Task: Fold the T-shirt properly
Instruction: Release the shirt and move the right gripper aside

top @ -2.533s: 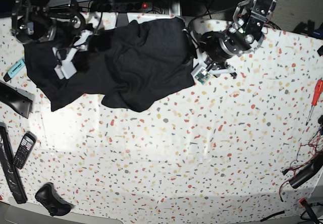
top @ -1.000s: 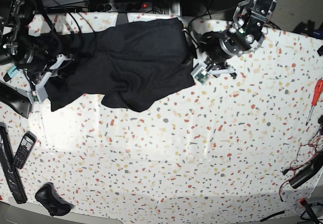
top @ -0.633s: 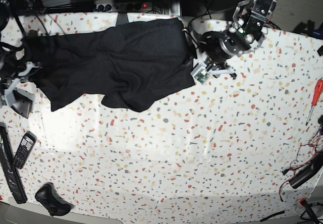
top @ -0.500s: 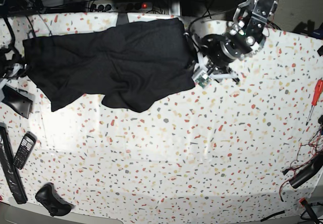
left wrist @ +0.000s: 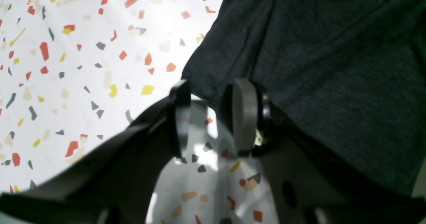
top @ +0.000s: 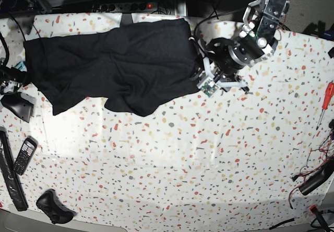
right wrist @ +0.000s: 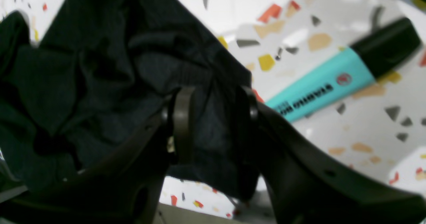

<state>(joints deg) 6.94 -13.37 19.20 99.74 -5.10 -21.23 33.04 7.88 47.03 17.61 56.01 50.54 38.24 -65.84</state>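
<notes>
The T-shirt (top: 112, 65) lies spread in loose wrinkles across the far left part of the speckled desk (top: 177, 159), plain black side up. At its right edge the left gripper (left wrist: 213, 117) stands with its jaws apart and nothing between them, one finger just over the hem, bare desk showing in the gap. At the shirt's left edge, the right gripper (right wrist: 213, 124) is also parted, with its fingers empty above the bunched black cloth. A turquoise highlighter (right wrist: 336, 84) lies on the desk just beside that edge.
</notes>
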